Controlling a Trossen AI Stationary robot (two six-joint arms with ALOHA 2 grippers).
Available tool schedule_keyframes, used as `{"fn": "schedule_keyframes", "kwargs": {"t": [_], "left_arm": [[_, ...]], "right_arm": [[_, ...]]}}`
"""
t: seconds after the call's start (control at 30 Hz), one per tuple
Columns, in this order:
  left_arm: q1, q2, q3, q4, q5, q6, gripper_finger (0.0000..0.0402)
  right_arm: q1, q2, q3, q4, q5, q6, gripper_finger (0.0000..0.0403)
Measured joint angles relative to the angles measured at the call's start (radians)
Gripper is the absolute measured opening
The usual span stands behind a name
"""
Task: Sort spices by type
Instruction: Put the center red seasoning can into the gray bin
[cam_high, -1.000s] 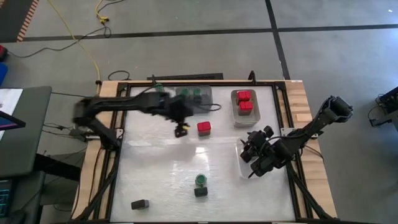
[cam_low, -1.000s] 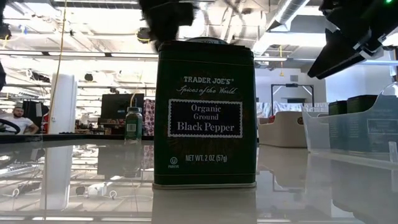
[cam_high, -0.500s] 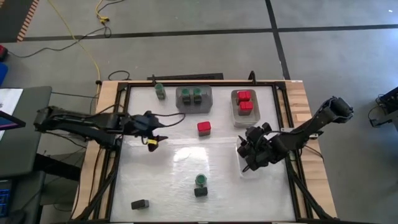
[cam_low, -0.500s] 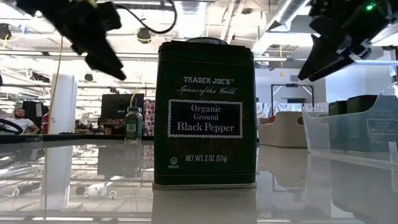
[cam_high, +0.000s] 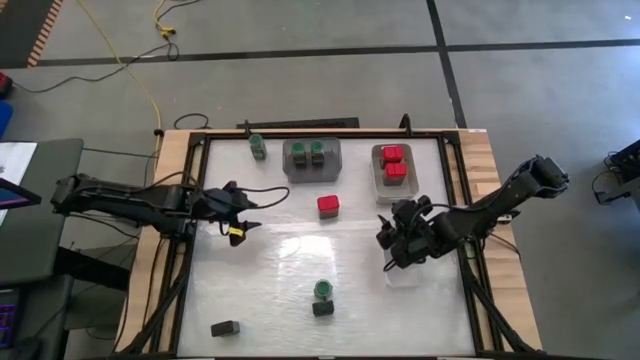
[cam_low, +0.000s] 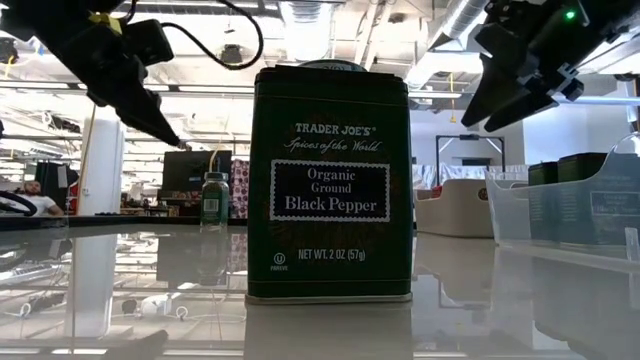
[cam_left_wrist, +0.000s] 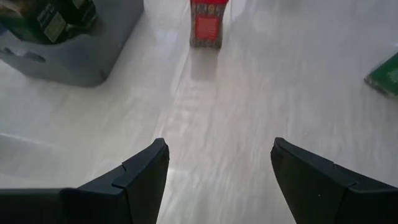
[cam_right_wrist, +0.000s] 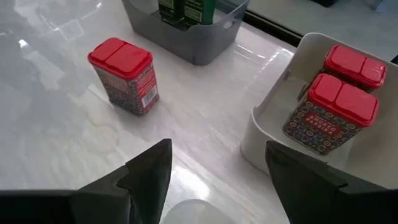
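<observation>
A red-topped spice box (cam_high: 328, 206) stands alone mid-table, also in the left wrist view (cam_left_wrist: 208, 25) and the right wrist view (cam_right_wrist: 124, 74). Two more red-topped boxes (cam_right_wrist: 339, 93) stand in a white tray (cam_high: 393, 190). Green-lidded jars (cam_high: 311, 152) sit in a grey tray (cam_high: 312, 170). Single green jars stand at the far edge (cam_high: 257, 146) and near the front (cam_high: 323, 290), the latter beside a dark tin (cam_low: 330, 185). My left gripper (cam_high: 238, 228) hangs open over the table's left part. My right gripper (cam_high: 388, 240) hangs open right of centre.
Another dark block (cam_high: 226, 328) lies at the near left corner. A clear tray (cam_low: 580, 200) holding dark tins stands on the right, below my right arm. Bare tabletop (cam_high: 280, 270) lies between the two grippers.
My left gripper has drawn back from beside the lone red-topped box toward the table's left edge, sinking a little, and stays open. My right gripper has shifted slightly toward the table's centre. The spices have stayed in place.
</observation>
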Motion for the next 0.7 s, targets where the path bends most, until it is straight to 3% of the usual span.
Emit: {"fn": "schedule_keyframes", "kwargs": {"t": [0.5, 0.6, 0.7], "left_arm": [[0.0, -0.001, 0.0, -0.049, 0.006, -0.001, 0.0272], [0.0, -0.001, 0.0, -0.049, 0.006, -0.001, 0.0272], [0.0, -0.001, 0.0, -0.049, 0.005, -0.001, 0.0272]], "right_arm": [[-0.051, 0.0, 0.0, 0.069, 0.002, -0.011, 0.0286], [-0.1, 0.0, 0.0, 0.131, 0.001, -0.156, 0.0286], [-0.162, 0.001, 0.0, 0.257, -0.035, -0.436, 0.0286]]}}
